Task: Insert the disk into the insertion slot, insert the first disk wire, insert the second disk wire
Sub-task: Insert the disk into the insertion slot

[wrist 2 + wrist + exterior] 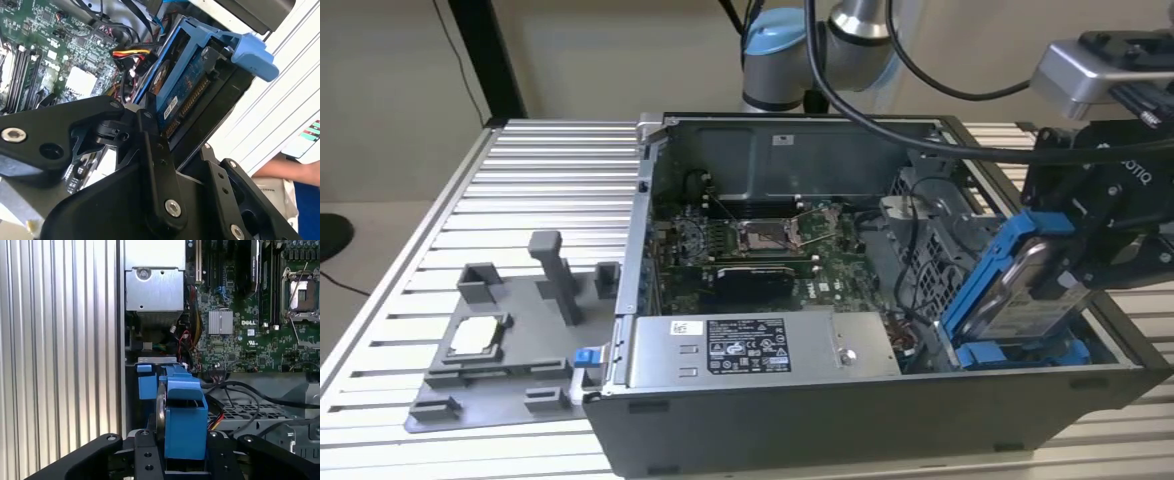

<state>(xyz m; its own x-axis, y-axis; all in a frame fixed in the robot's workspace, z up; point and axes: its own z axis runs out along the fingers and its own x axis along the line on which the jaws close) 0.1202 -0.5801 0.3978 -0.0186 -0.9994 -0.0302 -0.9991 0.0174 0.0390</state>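
While the exterior view takes in the whole open computer case (854, 430) on the ribbed tabletop (534, 180), the second wrist view shows the blue circuit-board face and connector edge of the disk (185, 95). The first wrist view shows it end-on beside the motherboard (240, 340). The arm hangs over the case's end at the exterior view's right. Its pincer (1083, 262) is clamped on the disk's blue-framed sides. The disk's long axis stands steeply tilted, upper end leaning toward the exterior view's right. Its lower end is down at the blue rails of the insertion slot (1021, 352).
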